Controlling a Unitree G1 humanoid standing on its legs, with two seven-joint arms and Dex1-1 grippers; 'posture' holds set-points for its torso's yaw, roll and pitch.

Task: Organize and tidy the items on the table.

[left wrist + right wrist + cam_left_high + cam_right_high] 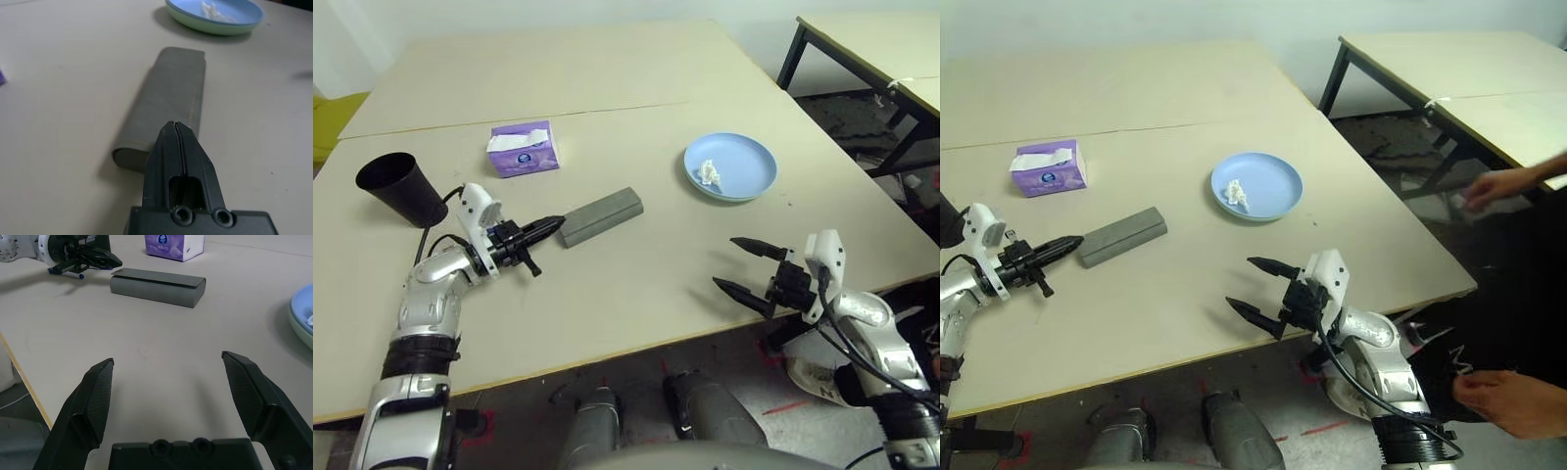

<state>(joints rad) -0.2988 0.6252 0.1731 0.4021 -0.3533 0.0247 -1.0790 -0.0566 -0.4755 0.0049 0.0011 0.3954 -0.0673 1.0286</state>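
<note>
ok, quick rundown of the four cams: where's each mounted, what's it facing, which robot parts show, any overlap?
Left eye: on the head, looking down at the table; both silver forearms, shut left gripper at the glasses case, open right gripper.
Right eye: same head mount and scene; a person's hand beyond the table.
Left wrist: along its shut fingers, over the case toward the stacked plates.
Right wrist: between its open fingers, toward the tissue box.
Shared: both wrist views show the case.

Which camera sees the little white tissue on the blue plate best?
The left eye view: the tissue lies in full sight on the blue plate. The right eye view shows it similarly. The left wrist view shows it far off; the right wrist view catches a sliver at the edge.
</note>
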